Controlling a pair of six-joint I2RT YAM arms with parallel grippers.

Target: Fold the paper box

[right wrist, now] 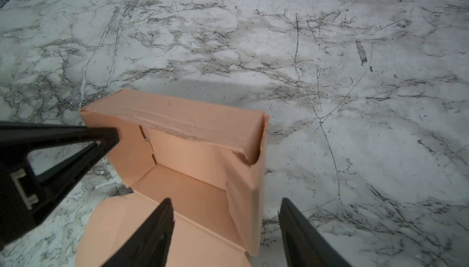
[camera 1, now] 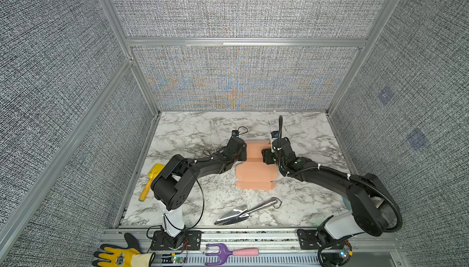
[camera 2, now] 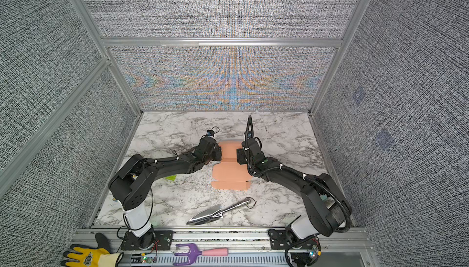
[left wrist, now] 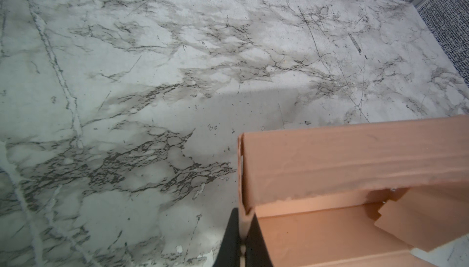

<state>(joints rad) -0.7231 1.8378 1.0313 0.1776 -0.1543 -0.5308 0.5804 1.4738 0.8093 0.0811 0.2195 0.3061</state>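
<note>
1. The left tool (left wrist: 242, 217) was shut, pinching the thin left wall of the box (camera 1: 255, 174) close to its far corner.
2. The right tool (right wrist: 225, 201) was open, its jaws either side of the box's right wall and, as far as the wrist view showed, not touching it.
3. The box sat mid-surface (camera 1: 193, 131), between the two tools. Its far part was a tray with the far, left and right walls up. The lid panel and its end flap lay flat on the near side.
4. The far wall's folded-over rim looked frayed, and the right wall had a dented, torn upper corner.
5. Likely handling: very light, thin card, stiff across a panel but quick to bend at creases. It would probably slide on the smooth surface if pushed unheld, and crush or tear under a hard squeeze.
6. The best hold, I judged, was a gentle pinch on an upright wall near a corner to steady the tray. The lid would be taken by its free flap edge.
</note>
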